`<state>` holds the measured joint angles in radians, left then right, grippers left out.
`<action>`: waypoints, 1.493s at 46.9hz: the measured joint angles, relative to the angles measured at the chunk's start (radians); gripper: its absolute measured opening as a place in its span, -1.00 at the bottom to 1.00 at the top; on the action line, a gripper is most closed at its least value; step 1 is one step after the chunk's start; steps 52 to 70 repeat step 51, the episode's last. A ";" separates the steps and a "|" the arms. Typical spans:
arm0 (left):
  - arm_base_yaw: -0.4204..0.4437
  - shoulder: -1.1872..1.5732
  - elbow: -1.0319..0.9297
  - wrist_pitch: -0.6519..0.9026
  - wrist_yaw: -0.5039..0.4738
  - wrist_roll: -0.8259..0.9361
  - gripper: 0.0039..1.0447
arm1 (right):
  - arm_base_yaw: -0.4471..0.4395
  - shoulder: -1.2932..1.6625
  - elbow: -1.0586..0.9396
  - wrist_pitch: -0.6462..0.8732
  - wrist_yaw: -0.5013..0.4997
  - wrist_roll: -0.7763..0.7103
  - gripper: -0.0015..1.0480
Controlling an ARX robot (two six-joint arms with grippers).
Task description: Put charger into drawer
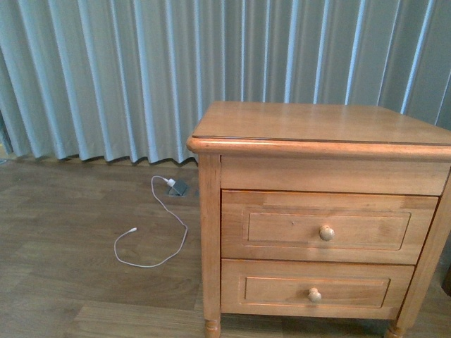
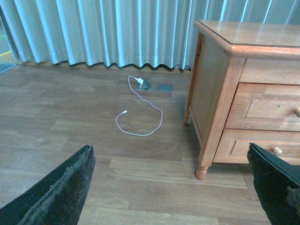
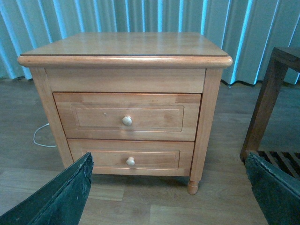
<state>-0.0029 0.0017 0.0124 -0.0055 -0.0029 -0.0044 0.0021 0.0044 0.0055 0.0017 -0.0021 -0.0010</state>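
The upper drawer [image 1: 328,227] of the light-brown nightstand is shut, with one round pale knob [image 1: 326,233]. It also shows in the right wrist view [image 3: 93,117] and partly in the left wrist view [image 2: 272,105]. The charger is on the floor left of the nightstand. My left gripper [image 2: 173,187] is open and empty above the wooden floor, left of the nightstand. My right gripper [image 3: 171,187] is open and empty, facing the nightstand's front from a distance. Neither gripper shows in the front view.
The charger's thin white cable [image 1: 151,239] with a white plug lies looped on the floor left of the nightstand, running to a floor socket [image 1: 176,187]. The shorter lower drawer [image 1: 313,289] is shut. A dark wooden stand [image 3: 267,98] is right of the nightstand. Curtains [image 1: 141,70] hang behind.
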 joint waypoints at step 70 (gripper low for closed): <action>0.000 0.000 0.000 0.000 0.000 0.000 0.89 | 0.000 0.000 0.000 0.000 0.000 0.000 0.84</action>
